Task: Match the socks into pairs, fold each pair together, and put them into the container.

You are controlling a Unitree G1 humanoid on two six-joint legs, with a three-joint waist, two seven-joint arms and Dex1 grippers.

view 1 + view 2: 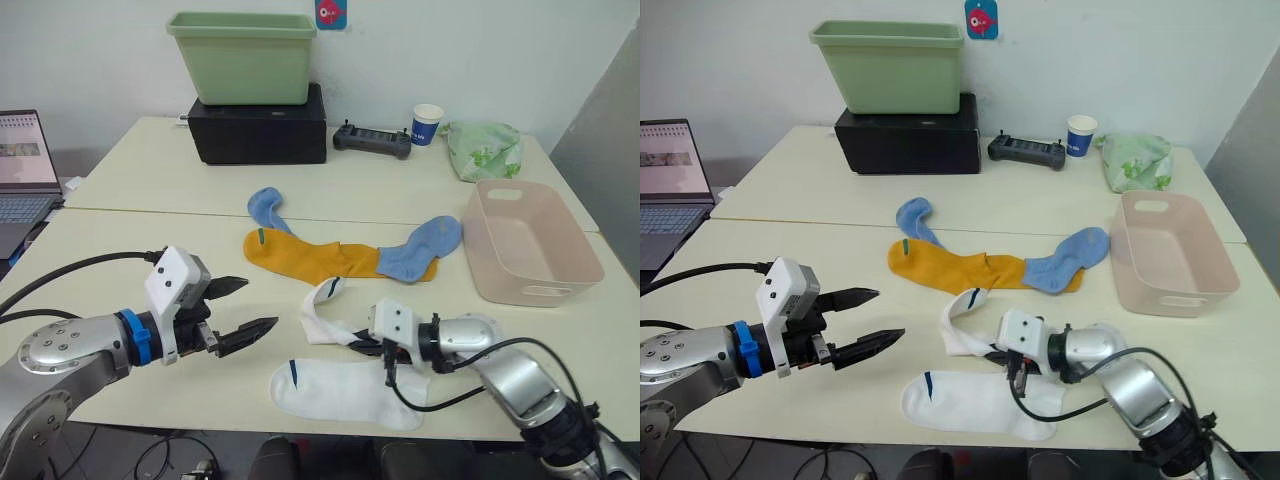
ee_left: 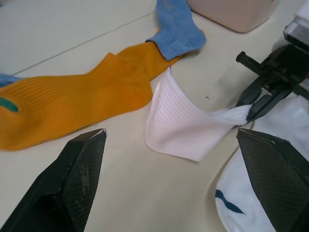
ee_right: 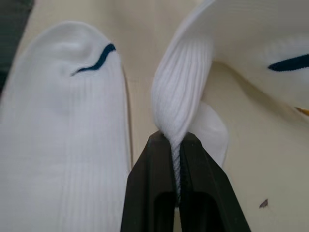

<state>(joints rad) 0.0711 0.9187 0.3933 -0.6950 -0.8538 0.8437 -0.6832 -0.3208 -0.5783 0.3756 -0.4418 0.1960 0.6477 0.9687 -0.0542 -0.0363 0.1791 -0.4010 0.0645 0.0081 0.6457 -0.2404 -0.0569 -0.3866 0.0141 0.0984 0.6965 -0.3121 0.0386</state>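
Your pale tabletop [image 1: 120, 220] runs back to a white wall. Your right gripper [image 3: 176, 159] has its jaws closed on a bunched fold of a white sock [image 1: 322, 312], which rises from the pinch and drapes back down toward the yellow socks. Just beside it, nearer you, a second white sock [image 1: 340, 393] with a dark blue mark lies flat.

Your left gripper [image 1: 246, 308] hangs above the tabletop to the left of both white socks, jaws open and holding nothing.

Beyond them, the mustard-yellow socks [image 1: 305, 260] lie across the middle, and a light blue sock [image 1: 420, 248] overlaps their right end. Another light blue sock [image 1: 268, 208] sits at their left end.

The pink basket [image 1: 530, 282] stands to the right, holding no socks. Behind it sit a green cloth bundle [image 1: 484, 150], a paper cup [image 1: 427, 124] and a black controller [image 1: 372, 140]. A green tub [image 1: 243, 56] rests on a black box [image 1: 259, 132], and a laptop [image 1: 25, 170] is at far left.
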